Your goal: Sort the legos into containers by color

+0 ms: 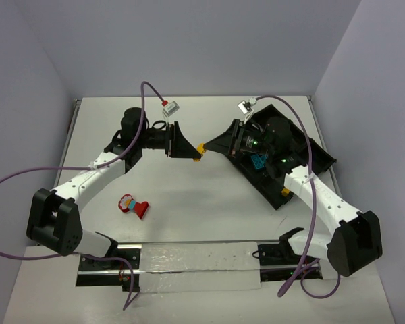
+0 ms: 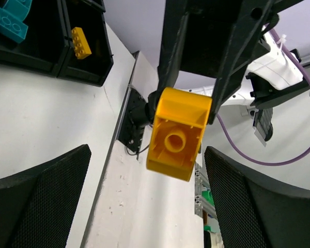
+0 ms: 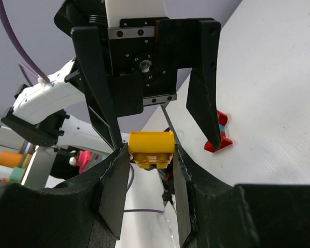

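A yellow lego (image 1: 200,150) hangs in mid-air over the table's middle, between both arms. My right gripper (image 3: 150,155) is shut on the yellow lego (image 3: 151,147), its pads pressed against two opposite sides. My left gripper (image 2: 147,170) faces it with its jaws open wide, and the yellow lego (image 2: 176,135) sits between and beyond its fingers without touching them. A clump of red, yellow and cyan legos (image 1: 133,206) lies on the table at the left. The black tray of containers (image 1: 317,156) at the right holds a cyan lego (image 1: 258,162) and a yellow lego (image 1: 283,192) in separate compartments.
Purple cables (image 1: 27,175) loop off both arms. A clear plastic strip (image 1: 196,260) lies along the near edge between the arm bases. Grey walls close in the white table at the back and on both sides.
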You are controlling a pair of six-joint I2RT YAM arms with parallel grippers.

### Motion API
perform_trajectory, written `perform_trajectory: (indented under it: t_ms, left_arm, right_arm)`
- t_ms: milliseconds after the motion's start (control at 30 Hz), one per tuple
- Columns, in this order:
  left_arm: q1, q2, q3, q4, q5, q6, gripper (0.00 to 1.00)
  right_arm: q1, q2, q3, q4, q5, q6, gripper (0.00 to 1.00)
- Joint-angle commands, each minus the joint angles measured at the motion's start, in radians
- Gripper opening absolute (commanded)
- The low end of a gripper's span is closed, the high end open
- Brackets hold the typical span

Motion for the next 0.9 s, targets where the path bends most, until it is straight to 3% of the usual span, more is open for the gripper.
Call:
perform_trajectory:
  t_ms: [0,133,300,433,633,867]
  left_arm:
    - [0.012,-0.024,0.033,-0.022,-0.01,0.043,0.99]
    - [0.038,-0.045,0.048,-0.084,-0.029,0.081,0.99]
    - [0.128,-0.1,0.083,-0.286,-0.114,0.191,0.99]
    - [0.2,-0.137,0.09,-0.439,-0.241,0.248,0.99]
    - [0.216,-0.151,0.085,-0.526,-0.416,0.249,0.99]
    - [0.216,-0.176,0.066,-0.575,-0.546,0.238,0.99]
  right_arm:
    - [0.003,-0.039,0.054,-0.038,0.029,-0.051,0.0]
    - [-0.019,-0.058,0.095,-0.226,0.132,-0.159,0.0]
    - [-0.111,-0.094,0.176,-0.61,0.442,-0.329,0.0]
    - [-0.211,-0.128,0.183,-0.747,0.66,-0.418,0.0]
    - [-0.292,-0.152,0.156,-0.802,0.94,-0.458,0.0]
    - [-0.362,-0.122,0.155,-0.795,1.069,-0.485,0.0]
